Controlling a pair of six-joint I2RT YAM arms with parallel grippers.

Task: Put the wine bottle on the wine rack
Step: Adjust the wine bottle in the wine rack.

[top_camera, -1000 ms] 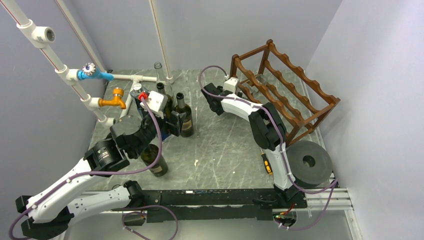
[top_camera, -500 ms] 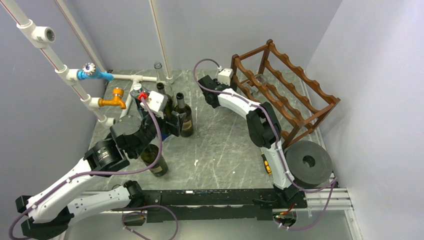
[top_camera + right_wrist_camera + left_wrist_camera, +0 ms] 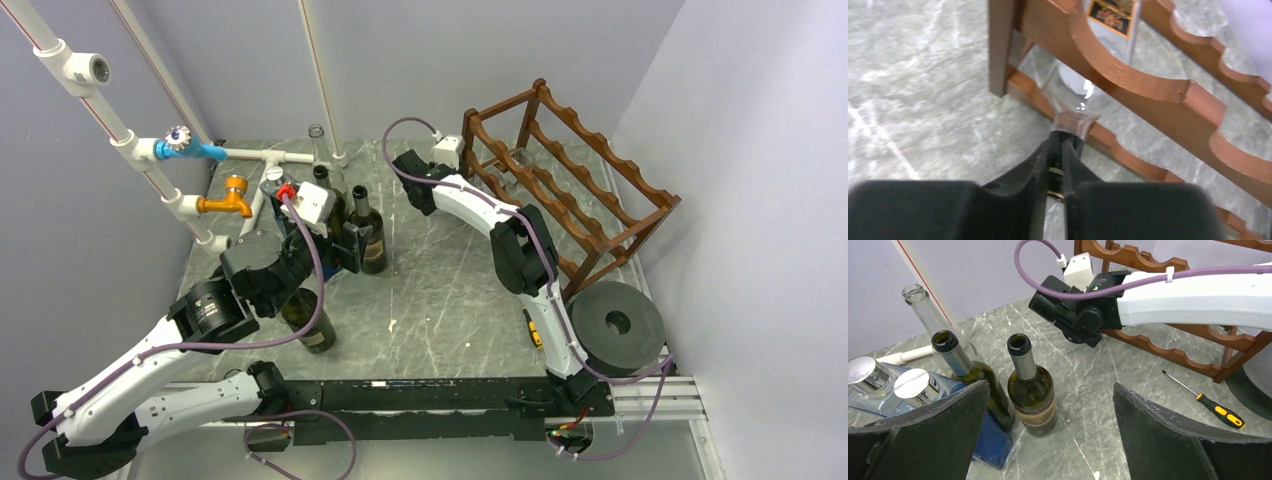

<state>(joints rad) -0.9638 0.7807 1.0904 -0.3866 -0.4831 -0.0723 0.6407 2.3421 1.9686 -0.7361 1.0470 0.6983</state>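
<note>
The wine bottle [image 3: 1073, 85] is clear glass with a dark label. It lies on its side low in the wine rack [image 3: 1148, 95], in the end bay, with its neck poking out past the front rails toward the right gripper [image 3: 1057, 146]. Such glass should be rigid, slick and breakable. It is likely heaviest toward the base and free to roll or slide in its scalloped cradle. The neck is the only part slim enough for these fingers, so any correcting nudge belongs there, made gently along the bottle's axis while the rails carry the weight.

The right gripper is closed, its fingers pressed to a thin slit just outside the rack's front rail. That slit looks too narrow for the neck, so I judge it holds nothing. The left gripper [image 3: 1050, 390] is spread wide and empty, well away from the rack. It faces 2 dark green bottles [image 3: 1030, 402] standing on the table [image 3: 1088, 380].

Hard to read: the closed fingertips cover the bottle's mouth, so I cannot tell whether they touch it. The wrist view is blurred and crops the label and base, leaving the base's seat on the rear rail unseen. From above, the clear glass nearly vanishes among the rack's rails, and the right fingers sit hidden behind their own wrist
</note>
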